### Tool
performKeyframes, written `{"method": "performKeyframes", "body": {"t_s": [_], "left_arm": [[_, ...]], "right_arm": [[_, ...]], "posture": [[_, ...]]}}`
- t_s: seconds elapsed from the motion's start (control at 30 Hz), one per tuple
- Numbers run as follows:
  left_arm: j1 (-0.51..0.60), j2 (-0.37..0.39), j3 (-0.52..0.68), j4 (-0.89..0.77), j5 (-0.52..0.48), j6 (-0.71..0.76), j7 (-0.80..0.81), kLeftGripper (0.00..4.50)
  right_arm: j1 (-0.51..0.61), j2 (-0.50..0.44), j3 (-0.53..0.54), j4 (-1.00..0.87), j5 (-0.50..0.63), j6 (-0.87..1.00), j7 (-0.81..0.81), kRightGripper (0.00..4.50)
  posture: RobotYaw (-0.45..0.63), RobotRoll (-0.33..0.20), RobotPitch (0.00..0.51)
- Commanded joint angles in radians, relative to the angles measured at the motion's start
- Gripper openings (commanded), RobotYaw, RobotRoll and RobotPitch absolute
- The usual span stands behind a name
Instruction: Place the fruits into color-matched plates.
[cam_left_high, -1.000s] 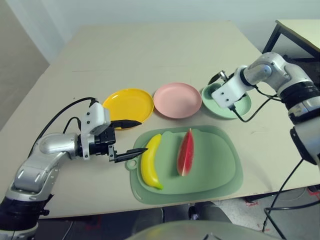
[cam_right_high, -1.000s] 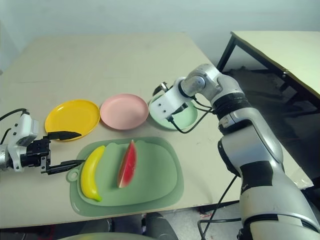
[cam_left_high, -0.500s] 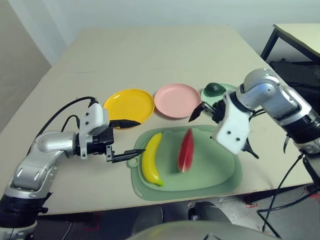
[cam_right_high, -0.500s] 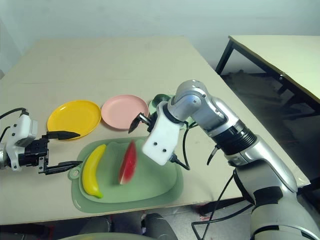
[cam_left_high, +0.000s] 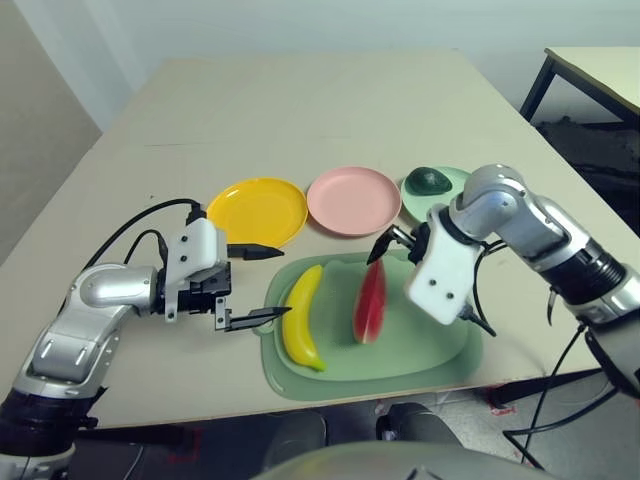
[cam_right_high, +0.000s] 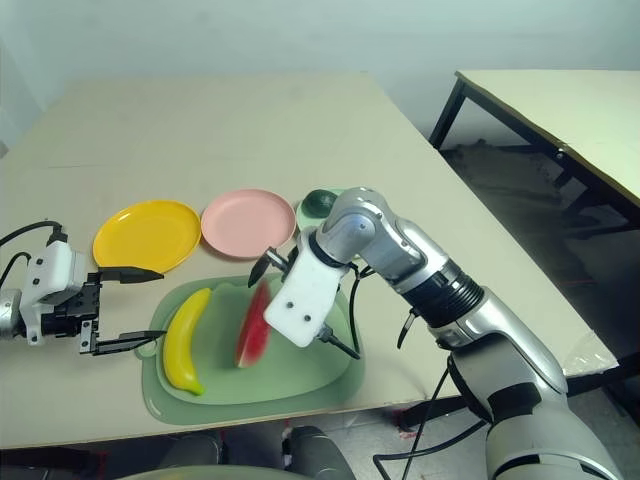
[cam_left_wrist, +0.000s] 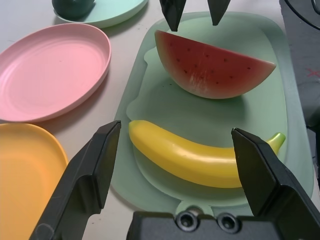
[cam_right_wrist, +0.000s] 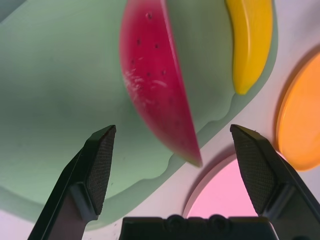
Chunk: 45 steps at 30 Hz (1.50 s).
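Green mat (cam_left_high: 440, 340) with a ring tab lies nearest the front edge of the beige table (cam_left_high: 300, 110), carrying 2 fruits side by side: the yellow banana (cam_left_high: 303, 317) toward the robot's left and the red watermelon wedge (cam_left_high: 371, 303) just right of it. Left gripper (cam_left_high: 255, 283) hovers beside the mat's tab end, fingers wide apart and empty, pointing across at the banana. Right gripper (cam_left_high: 387, 248) hangs over the far tip of the watermelon, tilted downward, fingers spread with nothing between them; its white wrist block hides part of the mat. Beyond the mat sit 3 plates in a row: yellow plate (cam_left_high: 257, 210) and pink plate (cam_left_high: 353, 200), both bare, then the mint green plate (cam_left_high: 450, 183) holding the dark avocado (cam_left_high: 428, 180). Behind them the tabletop runs open to its far edge
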<state>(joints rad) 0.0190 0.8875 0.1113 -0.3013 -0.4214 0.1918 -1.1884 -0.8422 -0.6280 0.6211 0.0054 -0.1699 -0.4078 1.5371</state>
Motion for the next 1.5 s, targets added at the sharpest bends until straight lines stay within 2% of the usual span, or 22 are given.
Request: {"method": "performKeyframes", "body": {"t_s": [0.03,0.47,0.57,0.97,1.07,1.1,1.2,1.27,1.5], "left_arm": [[0.007,0.006,0.002,-0.004,0.010,-0.008,0.005,4.50],[0.018,-0.006,-0.005,-0.007,0.009,-0.019,0.022,4.50],[0.006,-0.020,0.008,-0.012,-0.023,0.002,0.034,4.50],[0.011,0.000,-0.011,-0.006,0.009,-0.006,0.023,4.50],[0.010,0.002,-0.011,-0.002,0.010,-0.010,0.019,4.50],[0.009,0.002,-0.011,-0.001,0.010,-0.010,0.018,4.50],[0.009,0.002,-0.017,0.000,0.013,-0.015,0.010,4.50],[0.017,0.007,-0.024,-0.002,0.020,-0.027,-0.003,4.50],[0.032,0.025,-0.038,-0.008,0.048,-0.079,-0.042,4.50]], "right_arm": [[0.016,0.025,0.036,0.001,-0.031,0.008,-0.013,4.46],[0.066,0.055,0.091,0.116,-0.158,-0.052,-0.092,4.46],[0.085,0.051,0.093,0.109,-0.165,-0.054,-0.093,4.46],[0.151,0.060,0.092,0.016,-0.143,0.044,-0.083,4.46],[0.168,0.068,0.095,-0.010,-0.142,0.067,-0.087,4.06],[0.173,0.069,0.096,-0.020,-0.143,0.076,-0.087,3.80],[0.187,0.072,0.097,-0.043,-0.147,0.099,-0.085,2.65],[0.195,0.073,0.097,-0.055,-0.150,0.110,-0.085,2.07],[0.203,0.063,0.093,-0.060,-0.153,0.119,-0.084,2.07]], "posture": [[0.10,0.000,0.011],[0.10,0.000,0.019],[0.10,0.000,0.021],[0.09,0.000,0.018],[0.09,0.000,0.018],[0.09,0.000,0.019],[0.09,0.000,0.020],[0.09,0.000,0.020],[0.09,0.000,0.022]]}}
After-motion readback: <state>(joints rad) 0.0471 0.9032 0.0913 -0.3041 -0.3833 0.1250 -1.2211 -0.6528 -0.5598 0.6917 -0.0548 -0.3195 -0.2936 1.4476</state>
